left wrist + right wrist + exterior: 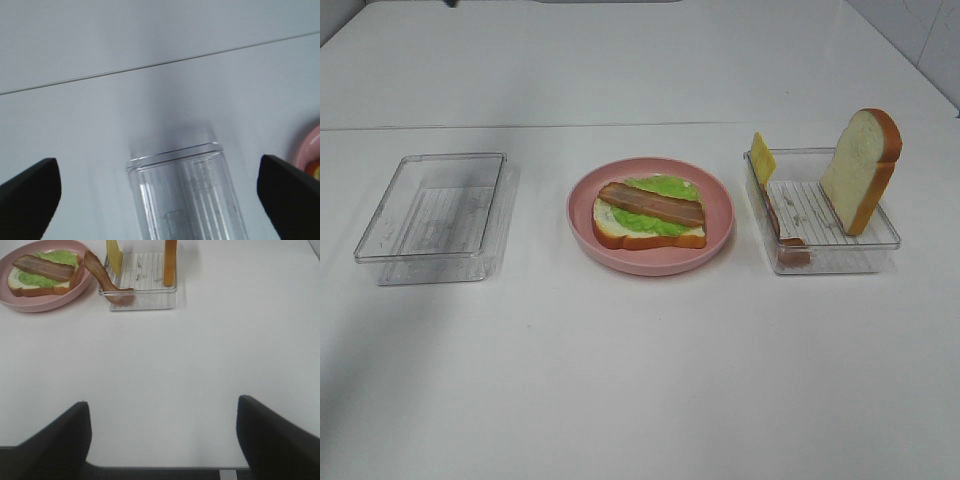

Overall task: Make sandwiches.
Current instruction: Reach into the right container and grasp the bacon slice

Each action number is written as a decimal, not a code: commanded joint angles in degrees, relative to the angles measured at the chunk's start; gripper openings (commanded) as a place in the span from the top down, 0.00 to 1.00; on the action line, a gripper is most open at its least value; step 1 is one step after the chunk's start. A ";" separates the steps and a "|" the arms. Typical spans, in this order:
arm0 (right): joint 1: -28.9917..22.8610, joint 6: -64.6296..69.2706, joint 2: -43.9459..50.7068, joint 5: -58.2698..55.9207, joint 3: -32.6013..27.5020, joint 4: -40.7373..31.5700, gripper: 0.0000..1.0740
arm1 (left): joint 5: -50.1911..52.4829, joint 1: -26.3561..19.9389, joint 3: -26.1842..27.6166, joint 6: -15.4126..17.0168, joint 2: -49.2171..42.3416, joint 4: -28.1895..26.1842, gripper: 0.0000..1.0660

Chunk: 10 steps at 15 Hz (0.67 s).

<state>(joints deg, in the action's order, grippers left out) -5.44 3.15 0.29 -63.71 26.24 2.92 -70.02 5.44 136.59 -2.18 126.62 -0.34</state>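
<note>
High view: pink plate (650, 266) at centre bearing the part-built sandwich (649, 222), namely bread (620, 232), lettuce (660, 186) and one bacon strip (650, 204) on top; right tray (840, 245) holding cheese (762, 157), a second strip (790, 240) and an upright slice (860, 170); left tray (430, 205) well apart on the other side. Left wrist: left gripper (157, 165) spread wide, gripping nothing, above the left tray's end. Right wrist: right gripper (161, 402) spread wide, gripping nothing, over the table (200, 340), with plate and right tray well ahead of it.

A lab test bench is indicated by a plain white table (640, 380), toy sandwich (650, 212) and clear plastic trays (430, 266).
</note>
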 commanded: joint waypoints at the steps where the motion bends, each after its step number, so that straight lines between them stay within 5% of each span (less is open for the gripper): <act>1: 0.00 -0.11 1.15 0.40 -0.23 -0.06 0.27 | -5.21 -5.10 -2.86 -2.06 -2.98 -5.10 0.06; 5: 0.00 -0.11 1.15 0.40 -0.23 -0.06 0.27 | -5.10 -6.59 -20.97 -3.32 -15.76 -2.01 0.06; 9: 0.00 -0.11 1.15 0.40 -0.23 -0.06 0.27 | -0.17 -6.30 -52.77 -3.84 -42.00 -0.80 0.06; 10: 0.00 -0.11 1.15 0.40 -0.23 -0.06 0.27 | 0.40 -6.30 -55.35 -3.78 -44.75 -0.80 0.06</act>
<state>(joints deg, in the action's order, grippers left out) -5.44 3.15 0.29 -63.71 26.24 2.92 -69.67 -1.20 82.28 -5.73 82.62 -0.92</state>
